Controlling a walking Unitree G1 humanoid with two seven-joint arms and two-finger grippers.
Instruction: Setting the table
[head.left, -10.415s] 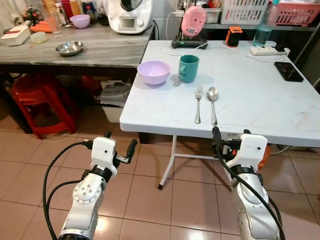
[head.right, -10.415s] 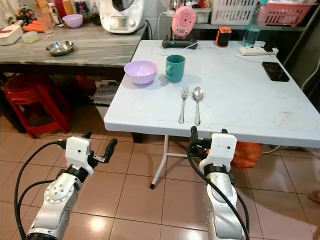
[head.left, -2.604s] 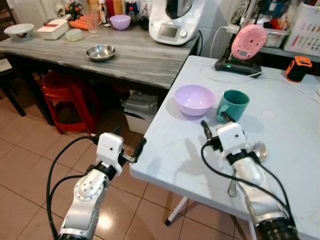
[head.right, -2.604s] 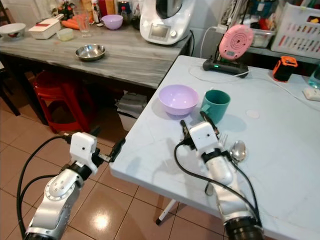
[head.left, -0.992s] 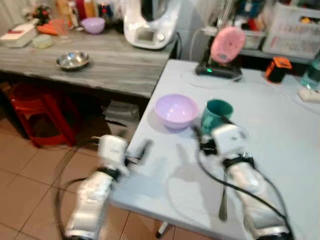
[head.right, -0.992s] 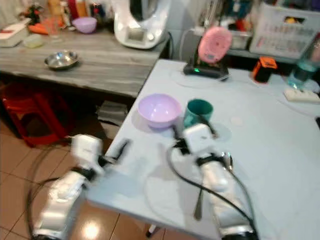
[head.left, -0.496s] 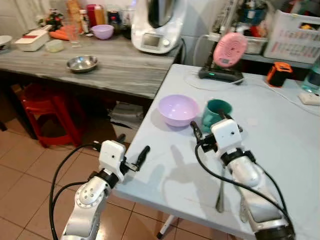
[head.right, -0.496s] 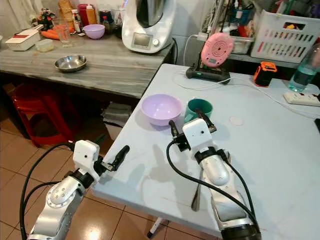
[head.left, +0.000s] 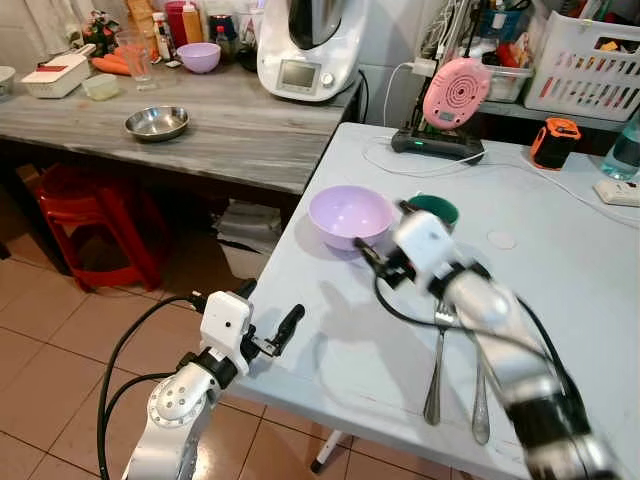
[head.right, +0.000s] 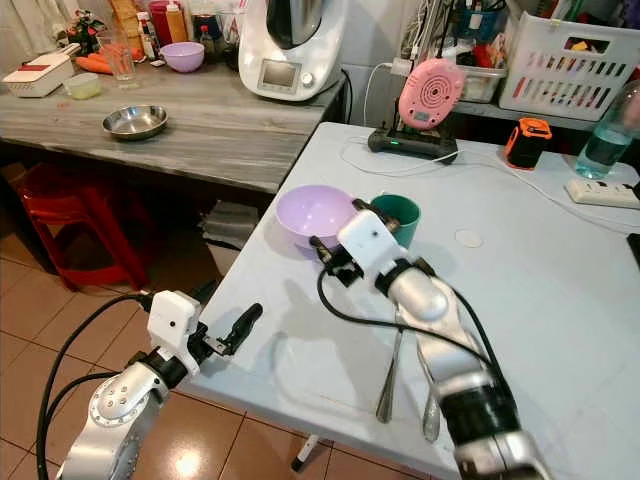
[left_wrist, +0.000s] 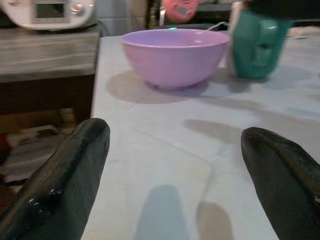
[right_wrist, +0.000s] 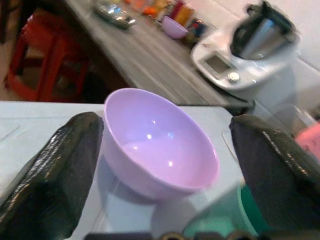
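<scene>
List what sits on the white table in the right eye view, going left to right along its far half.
lilac bowl → teal mug → pink device on its stand → orange gadget → white power strip

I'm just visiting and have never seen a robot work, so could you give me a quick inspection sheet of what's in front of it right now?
Surface: white table, no spills seen.
Job's things: purple bowl beside green cup; fork and spoon lying side by side.
Clutter: pink gadget, orange device, power strip.
Grippers: right gripper open, near the bowl; left gripper open, at the table edge.
Cables: white cord across the table.
Surroundings: grey counter, steel bowl, red stools.
</scene>
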